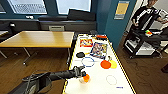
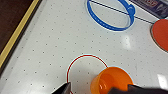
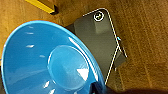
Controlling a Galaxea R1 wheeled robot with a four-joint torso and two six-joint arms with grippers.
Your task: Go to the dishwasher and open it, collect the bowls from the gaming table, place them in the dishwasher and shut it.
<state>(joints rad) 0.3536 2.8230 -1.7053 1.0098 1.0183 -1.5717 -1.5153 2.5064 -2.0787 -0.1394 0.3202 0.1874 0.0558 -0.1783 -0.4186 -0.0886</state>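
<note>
The gaming table [image 1: 75,53] has a white top and a yellow frame. My left gripper [image 1: 82,73] reaches over its near left part. In the left wrist view the left gripper [image 2: 100,89] is open, and a small deep orange bowl [image 2: 111,80] stands on the table top between its fingers [image 2: 63,88]. A thin red circle on the table top shows beside that bowl. Farther along lie a flat orange-red disc [image 1: 105,64] and a yellow bowl [image 1: 113,64]. A blue bowl [image 3: 50,60] hangs tilted over the wooden floor, with a dark finger [image 3: 100,88] of my right gripper at its rim.
Two colourful game boxes [image 1: 99,50] and a black item [image 1: 80,55] lie on the table's far half. A wood-topped table [image 1: 40,38] stands to the left. At the right, a person [image 1: 147,15] stands behind a dark cart [image 1: 140,42]. The robot's dark base [image 3: 100,42] sits below the blue bowl.
</note>
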